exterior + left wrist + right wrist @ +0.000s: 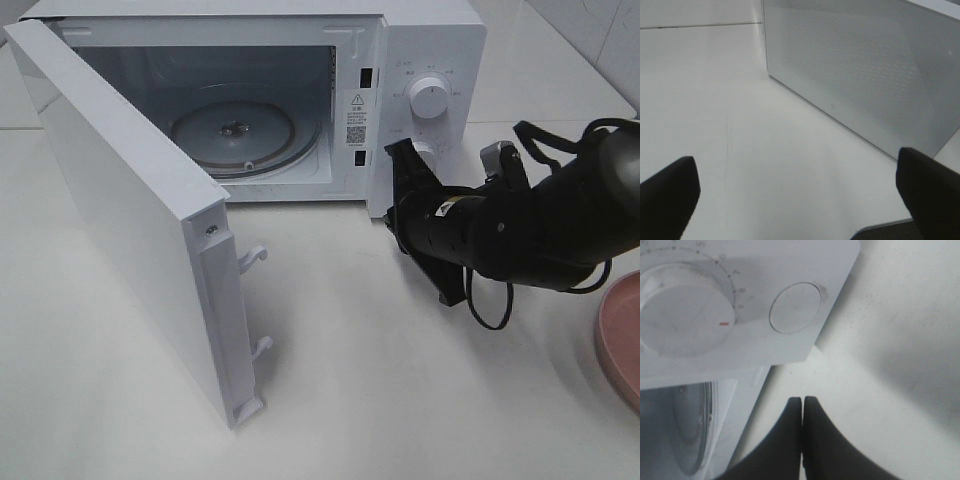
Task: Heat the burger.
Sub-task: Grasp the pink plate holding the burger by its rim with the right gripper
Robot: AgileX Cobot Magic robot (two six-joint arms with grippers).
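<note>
The burger is out of view in all three frames. The white microwave [425,45] stands with its door [130,230] swung wide open, and its glass turntable [235,130] is bare. My right gripper [398,158] is shut on nothing, its tip just in front of the microwave's lower right corner. In the right wrist view, the right gripper [802,407] sits below the round button [795,307] and beside the lower knob [685,310]. My left gripper [799,192] is open above the table, facing the door's perforated outer panel [865,70].
The edge of a round pink plate [622,335] shows at the far right, and nothing shows on that part of it. The open door juts far out over the left of the white table [400,400]. A second knob [430,98] sits higher on the control panel.
</note>
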